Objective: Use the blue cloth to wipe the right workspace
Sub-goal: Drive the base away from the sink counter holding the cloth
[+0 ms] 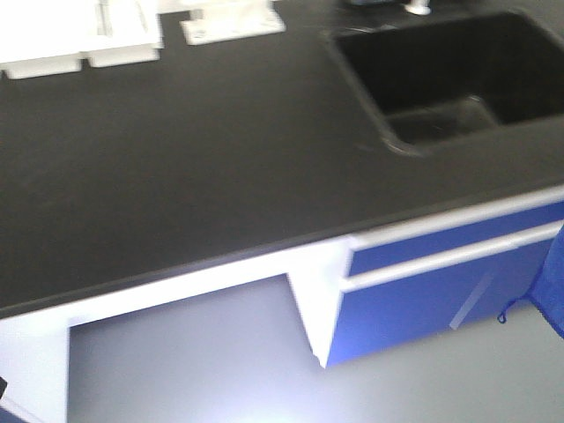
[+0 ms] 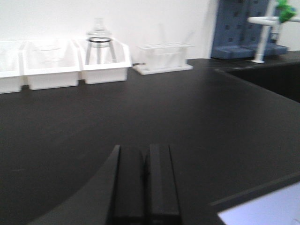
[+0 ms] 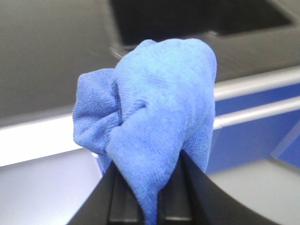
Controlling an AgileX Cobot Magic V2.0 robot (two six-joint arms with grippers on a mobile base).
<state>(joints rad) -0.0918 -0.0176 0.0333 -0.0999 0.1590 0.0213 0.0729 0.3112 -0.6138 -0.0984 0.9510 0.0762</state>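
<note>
Item one, blue cloth (image 3: 150, 117): bunched and clamped between the fingers of my right tool (image 3: 149, 201), bulging above them, held clear of the counter (image 3: 47, 56). Beyond that tool I see the counter edge, a sink (image 3: 197, 18) and a blue cabinet front (image 3: 253, 140) below. Left tool (image 2: 143, 187): fingers together, nothing held, over the counter. White trays (image 2: 51, 65) and a test-tube rack (image 2: 164, 58) sit far ahead of it.

the blue cloth (image 3: 150, 117) is shown in bright royal blue with a fine ribbed weave. the benchtop (image 1: 176, 159) is rendered in plain matte black, as is the sink (image 1: 458, 70). the cabinet doors (image 1: 414, 317) are coloured deep blue, trimmed with white bars. the trays (image 2: 51, 70) and wall (image 2: 154, 18) are seen in white, a rack (image 2: 236, 28) in slate blue, the floor (image 1: 423, 388) in pale grey.
</note>
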